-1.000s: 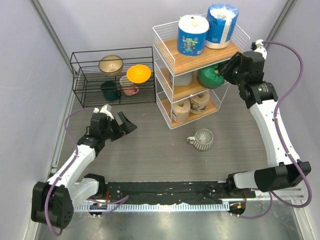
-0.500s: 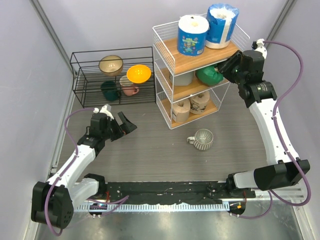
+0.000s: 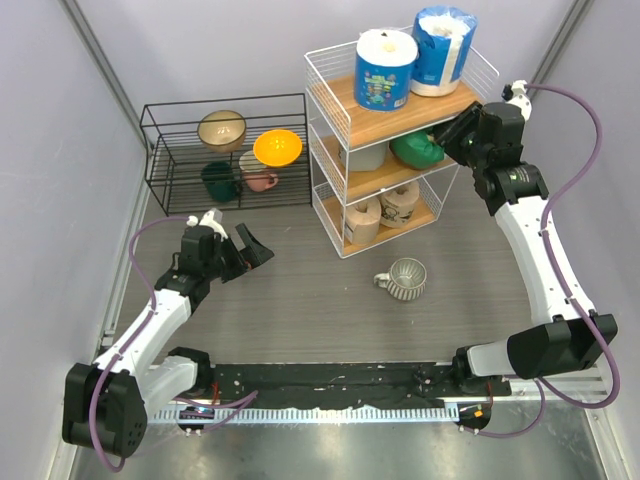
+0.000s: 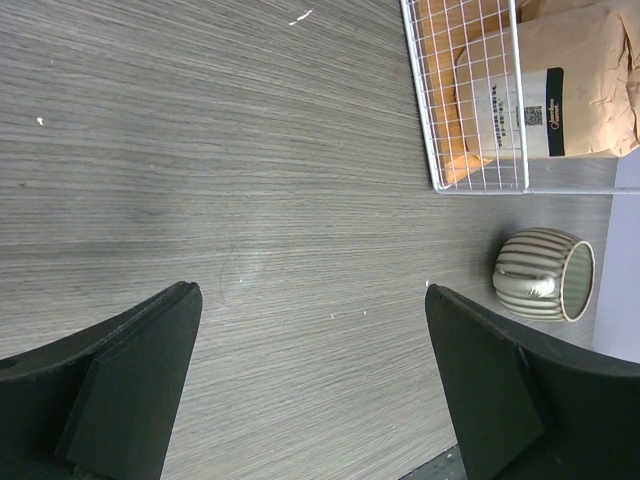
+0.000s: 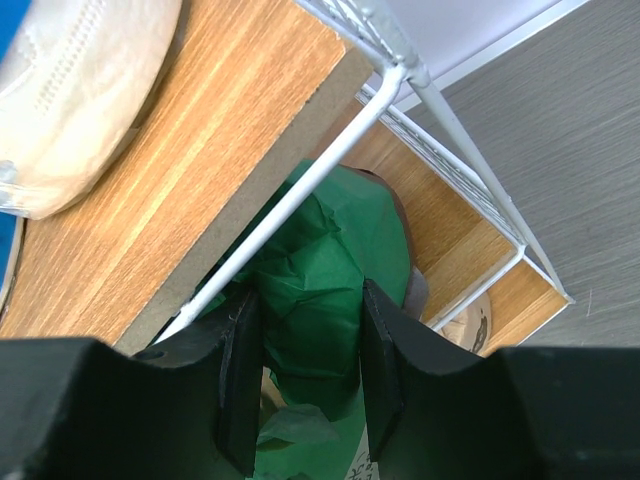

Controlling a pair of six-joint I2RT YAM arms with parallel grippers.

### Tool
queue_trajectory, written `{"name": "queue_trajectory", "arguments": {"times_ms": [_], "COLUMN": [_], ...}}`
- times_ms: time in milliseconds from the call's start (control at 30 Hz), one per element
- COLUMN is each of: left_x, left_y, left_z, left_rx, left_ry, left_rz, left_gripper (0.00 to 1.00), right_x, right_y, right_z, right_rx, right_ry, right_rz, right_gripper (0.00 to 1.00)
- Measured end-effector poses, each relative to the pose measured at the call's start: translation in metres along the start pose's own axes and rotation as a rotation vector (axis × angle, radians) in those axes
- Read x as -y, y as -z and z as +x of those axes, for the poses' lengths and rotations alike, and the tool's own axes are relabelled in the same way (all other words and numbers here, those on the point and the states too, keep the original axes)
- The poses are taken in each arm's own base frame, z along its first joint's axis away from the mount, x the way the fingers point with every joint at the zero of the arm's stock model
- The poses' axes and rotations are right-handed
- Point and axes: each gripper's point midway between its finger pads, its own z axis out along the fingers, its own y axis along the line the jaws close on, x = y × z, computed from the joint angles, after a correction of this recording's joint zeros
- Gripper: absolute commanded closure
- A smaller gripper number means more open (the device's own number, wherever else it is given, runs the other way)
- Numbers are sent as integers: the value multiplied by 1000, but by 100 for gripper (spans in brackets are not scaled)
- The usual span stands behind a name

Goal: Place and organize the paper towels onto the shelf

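The shelf [image 3: 365,125] stands at the back right, a white wire rack with wooden tiers. On its top board stand two white paper towels in blue wrap [image 3: 386,70] [image 3: 443,50]. A grey roll [image 3: 368,157] sits on the middle tier, and two tan rolls [image 3: 362,220] [image 3: 402,203] on the bottom one. My right gripper [image 3: 440,136] [image 5: 308,295] reaches in from the shelf's right side, shut on the green roll [image 3: 415,150] [image 5: 345,250], which lies on the middle tier under the top board [image 5: 230,130]. My left gripper [image 3: 248,250] [image 4: 310,292] hovers open over bare table.
A ribbed grey-white mug [image 3: 405,278] [image 4: 545,275] stands upright in front of the shelf. A low black wire rack [image 3: 160,110] with several bowls and cups stands at the back left. The left wrist view catches the shelf's bottom corner [image 4: 470,100] and a tan roll [image 4: 580,80].
My right gripper has pushed the green roll to the left, deeper onto the middle tier. The left arm has not moved.
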Motion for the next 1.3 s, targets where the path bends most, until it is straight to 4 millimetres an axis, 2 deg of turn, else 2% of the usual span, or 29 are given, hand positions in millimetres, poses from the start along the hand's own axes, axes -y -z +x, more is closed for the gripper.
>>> {"name": "queue_trajectory", "arguments": {"times_ms": [133,367,433,767,1300], "left_x": [0,0,0,0,0], "left_y": [0,0,0,0,0], "left_z": [0,0,0,0,0], "left_rx": [0,0,0,-1,-1], "left_ry": [0,0,0,0,0], "left_rz": [0,0,0,0,0], "left_gripper": [0,0,0,0,0], "right_x": [0,2,3,0,-12], "right_y": [-2,-4,-4,1,41], "right_z": [0,-1,0,-4,-26], "right_rx": [6,13,12,23,113], "right_ry": [-5,-10,-10,-12,-5], "right_rz": [-2,1,2,-12,-90], "right_gripper": [54,35,32,29,29]}}
